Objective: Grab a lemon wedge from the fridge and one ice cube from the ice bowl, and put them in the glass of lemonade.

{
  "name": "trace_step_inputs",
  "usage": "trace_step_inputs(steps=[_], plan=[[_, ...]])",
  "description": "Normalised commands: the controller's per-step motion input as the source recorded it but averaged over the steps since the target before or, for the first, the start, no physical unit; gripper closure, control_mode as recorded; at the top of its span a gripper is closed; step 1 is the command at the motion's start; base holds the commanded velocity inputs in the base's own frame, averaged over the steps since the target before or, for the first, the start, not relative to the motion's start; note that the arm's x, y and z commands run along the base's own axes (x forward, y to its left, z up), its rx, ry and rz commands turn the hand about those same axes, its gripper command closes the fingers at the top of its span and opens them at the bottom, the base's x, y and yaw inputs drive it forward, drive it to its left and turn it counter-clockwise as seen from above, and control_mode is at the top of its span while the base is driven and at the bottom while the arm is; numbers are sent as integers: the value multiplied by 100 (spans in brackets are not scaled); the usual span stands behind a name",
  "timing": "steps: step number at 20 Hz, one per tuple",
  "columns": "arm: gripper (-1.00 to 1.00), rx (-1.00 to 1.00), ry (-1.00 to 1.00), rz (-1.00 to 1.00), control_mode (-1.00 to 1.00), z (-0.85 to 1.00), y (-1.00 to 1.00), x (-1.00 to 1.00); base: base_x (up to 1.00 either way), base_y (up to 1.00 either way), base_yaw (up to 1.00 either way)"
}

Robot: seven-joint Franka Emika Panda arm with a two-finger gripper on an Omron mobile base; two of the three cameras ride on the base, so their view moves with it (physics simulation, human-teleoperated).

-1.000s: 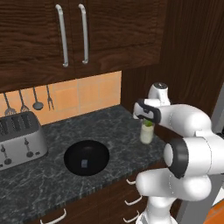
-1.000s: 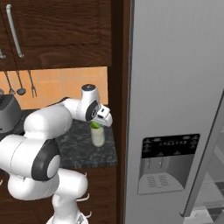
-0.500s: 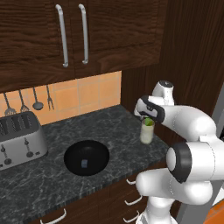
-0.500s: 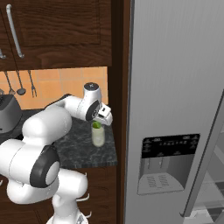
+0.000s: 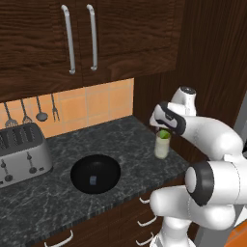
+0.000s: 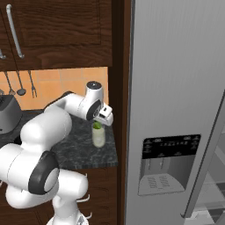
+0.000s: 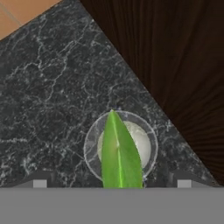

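Note:
The glass of lemonade (image 5: 162, 146) (image 6: 98, 136) stands on the dark counter near its right end. A green-yellow lemon wedge (image 5: 164, 134) (image 6: 96, 126) (image 7: 120, 153) sticks up out of it. Just above the glass hangs my gripper (image 5: 161, 126) (image 6: 104, 119) (image 7: 111, 183), open, its fingertips (image 7: 39, 183) wide on either side of the rim and touching nothing. Further left sits the black ice bowl (image 5: 95, 173) with a pale ice cube (image 5: 92, 180) inside. The grey fridge (image 6: 176, 88) rises to the right of the counter.
A silver toaster (image 5: 21, 154) stands at the counter's left, with utensils (image 5: 41, 108) hanging on the tiled wall behind it. Dark wood cabinets (image 5: 82, 38) hang overhead. A wood panel (image 7: 175, 65) walls off the counter just beyond the glass. The fridge's right door seems ajar.
The hand has lifted slightly and drifted a little over the glass, and the elbow has swung. The wedge stays in the glass and the jaws stay wide.

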Motion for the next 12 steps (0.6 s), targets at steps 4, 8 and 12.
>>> trace_step_inputs(steps=[4,8,12], plan=[[-100,2,-6,0,-100,0,2,-41,0,0,0],[-100,0,-2,0,-100,4,18,-18,0,0,0],[-100,0,-7,0,-100,8,18,-11,0,0,0]])
